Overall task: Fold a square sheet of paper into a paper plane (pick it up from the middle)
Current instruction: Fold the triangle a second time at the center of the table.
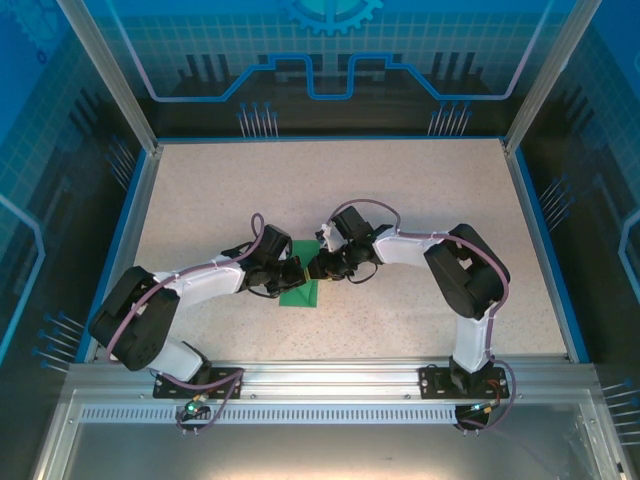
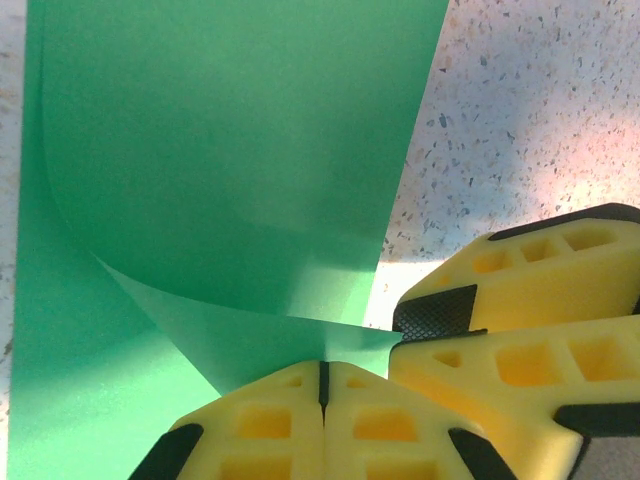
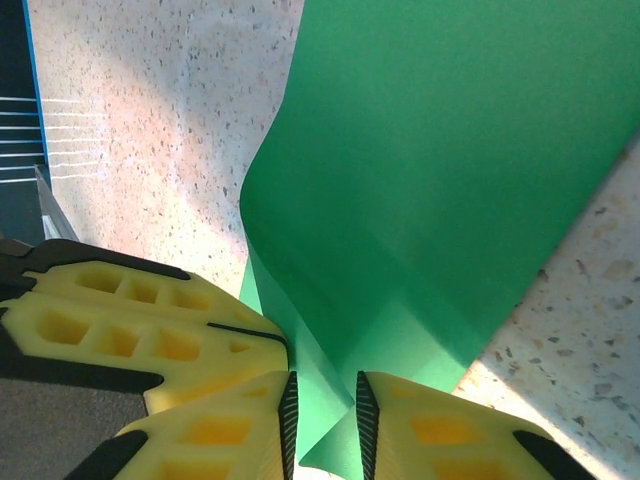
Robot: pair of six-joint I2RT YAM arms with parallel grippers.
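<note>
Left hand [image 2: 322, 375]: pressed together on the sheet's lifted edge, holding the curl up.
Square sheet of paper [image 2: 230, 150]: mid-bench [image 2: 520, 110], partly curled over itself, between both hands.
Right hand [image 3: 322, 418]: fingers slightly apart astride the raised fold, probably positioned to share the grip.

Two arms, same build: the left arm [image 1: 190, 285] and right arm [image 1: 465, 300] wear white shells over chunky black joints. Purple cables [image 1: 256, 222] loop off the wrists and curl around the black bases [image 1: 195, 383]. Up close, the left end effector [image 2: 322, 372] has yellow fingers [image 2: 265, 430] moulded with boxy hollow pockets, plus black ribbed pads [image 2: 437, 312]. The right end effector [image 3: 326, 400] has the same yellow and the same black trim.
</note>
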